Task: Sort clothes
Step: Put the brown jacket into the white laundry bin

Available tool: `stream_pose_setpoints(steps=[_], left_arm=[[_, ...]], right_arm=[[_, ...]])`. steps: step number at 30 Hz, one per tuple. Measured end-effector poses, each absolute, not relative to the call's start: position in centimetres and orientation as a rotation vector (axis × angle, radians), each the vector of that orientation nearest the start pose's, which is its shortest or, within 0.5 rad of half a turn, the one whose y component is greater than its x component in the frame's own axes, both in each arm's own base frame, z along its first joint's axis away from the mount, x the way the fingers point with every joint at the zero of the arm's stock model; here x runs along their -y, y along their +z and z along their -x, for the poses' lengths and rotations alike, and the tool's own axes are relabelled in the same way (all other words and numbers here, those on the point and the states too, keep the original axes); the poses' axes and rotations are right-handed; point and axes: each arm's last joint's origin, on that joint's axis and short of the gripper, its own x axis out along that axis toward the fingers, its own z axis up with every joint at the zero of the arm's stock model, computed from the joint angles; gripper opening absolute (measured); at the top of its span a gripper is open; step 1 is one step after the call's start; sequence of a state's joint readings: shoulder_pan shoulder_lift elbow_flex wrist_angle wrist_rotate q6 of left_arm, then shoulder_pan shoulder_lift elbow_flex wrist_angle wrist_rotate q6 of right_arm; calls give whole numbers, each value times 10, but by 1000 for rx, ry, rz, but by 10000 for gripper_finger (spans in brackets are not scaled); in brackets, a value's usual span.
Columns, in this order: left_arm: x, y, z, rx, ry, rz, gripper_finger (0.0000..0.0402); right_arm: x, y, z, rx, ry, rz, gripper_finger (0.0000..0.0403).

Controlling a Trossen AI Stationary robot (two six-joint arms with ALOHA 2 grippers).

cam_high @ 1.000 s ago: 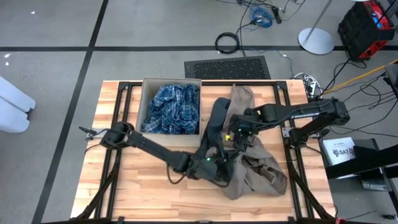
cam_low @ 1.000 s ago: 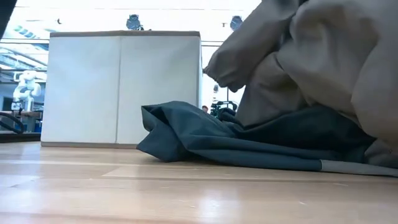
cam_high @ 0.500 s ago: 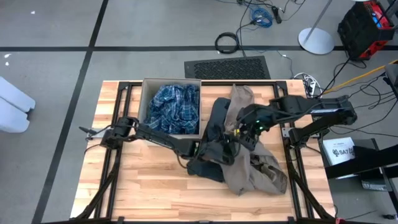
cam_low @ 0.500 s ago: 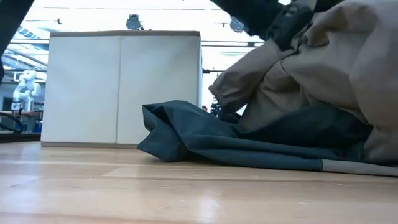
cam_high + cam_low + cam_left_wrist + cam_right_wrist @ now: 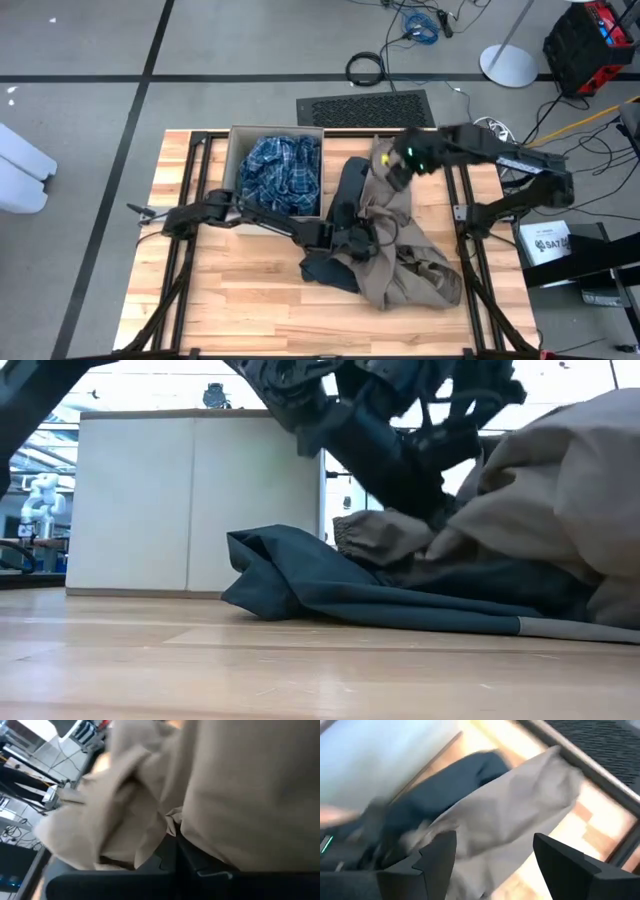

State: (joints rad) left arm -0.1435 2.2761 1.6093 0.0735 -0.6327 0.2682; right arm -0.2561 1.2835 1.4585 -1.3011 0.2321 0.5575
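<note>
The khaki-tan garment (image 5: 405, 255) lies crumpled at the table's middle right, partly on the dark navy garment (image 5: 346, 195). In the low view the navy garment (image 5: 330, 575) lies flat on the wood under the khaki one (image 5: 560, 480). The blue-and-white plaid garment (image 5: 280, 172) lies in the cardboard box (image 5: 232, 170). My left gripper (image 5: 368, 240) is down in the khaki heap, shut on it. My right gripper (image 5: 393, 165) hangs open and empty above the khaki garment's far end (image 5: 520, 805). The white and the teal-grey garments are out of view. My left gripper holds a bunched fold of the khaki garment (image 5: 172, 827) near the heap's middle, coming slanting down from the table's left. The cloth fills its wrist view and hides the fingertips. The garment's bulk lies slack on the table and on the navy garment.
The box (image 5: 195, 500) stands at the table's far left of centre, just left of the garments. Bare wood (image 5: 230, 290) lies at the near left. Black frame rails run along the table's left and right edges (image 5: 470, 250).
My right gripper has risen and gone toward the table's far edge, away from the khaki heap. The khaki cloth that stood high in the low view has sunk a little but still rises high at the right. My left gripper has gone down and a little farther, into the khaki heap.
</note>
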Motion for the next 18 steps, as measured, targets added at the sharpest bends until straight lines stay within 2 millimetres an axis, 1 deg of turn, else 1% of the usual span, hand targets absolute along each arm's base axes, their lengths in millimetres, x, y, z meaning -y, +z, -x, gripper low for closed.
stream_pose_setpoints(steps=[3,5,7,10,14,16,18], left_arm=[[56,140,-494,-641,384,-492,0],[56,138,-494,-644,363,-485,0],[56,137,-494,-646,356,-469,0],[56,137,-494,-643,359,-449,0],[56,137,-494,-641,356,-433,0],[57,137,-494,-641,354,-432,0],[57,137,-494,-641,353,-431,0]], right_arm=[[100,360,-206,-926,-837,-538,253],[128,346,-204,-892,-888,-610,253],[153,328,-202,-871,-892,-673,253],[186,294,-200,-862,-898,-769,253],[218,245,-198,-914,-971,-833,253],[227,223,-198,-955,-991,-862,253],[235,206,-201,-989,-1002,-872,253]])
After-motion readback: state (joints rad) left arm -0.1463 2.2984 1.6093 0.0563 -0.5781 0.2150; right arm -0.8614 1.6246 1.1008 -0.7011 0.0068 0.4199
